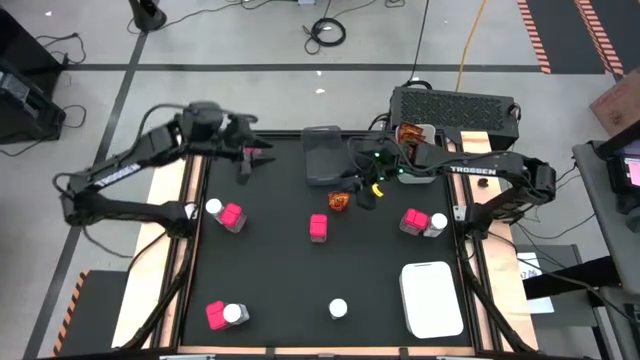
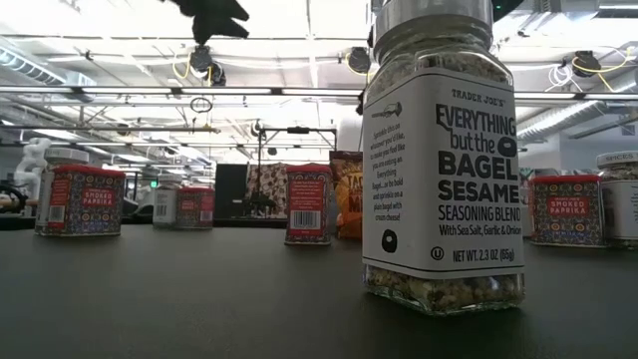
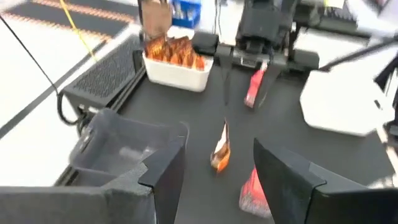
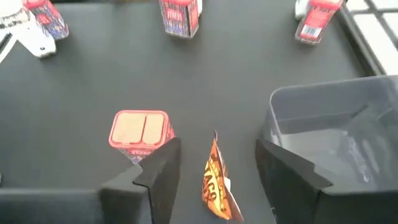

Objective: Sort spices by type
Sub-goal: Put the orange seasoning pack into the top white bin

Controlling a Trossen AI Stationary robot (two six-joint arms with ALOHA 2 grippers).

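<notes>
**Between the right gripper's fingers: one taco sachet, not grabbed yet**

Right under the right gripper [image 1: 362, 192] we've got an orange-red sachet [image 4: 217, 180] standing on edge on the black table [image 1: 270, 260], sitting in the gap between the two spread fingers [image 4: 155, 171]. Nothing is pinched so far; the fingers sit on either side of it without touching, as far as we can tell. So we'd call this the pick-up step for that sachet. Next move, we reckon: drop a touch lower, close gently on the crinkly pack, then carry it back to the white bin [image 3: 177, 71] that already has sachets in it, just behind the gripper.

Just beside the gripper on one side is a pink pack [image 4: 140, 134], on the other the grey tray [image 4: 336, 137], so there's not much room to wander.

Our left gripper [image 1: 248, 158] hangs over the far edge of the table with fingers spread, holding nothing. Other pink packs and white-lidded jars [image 1: 338, 308] are scattered about, some of them close to the left gripper.
</notes>
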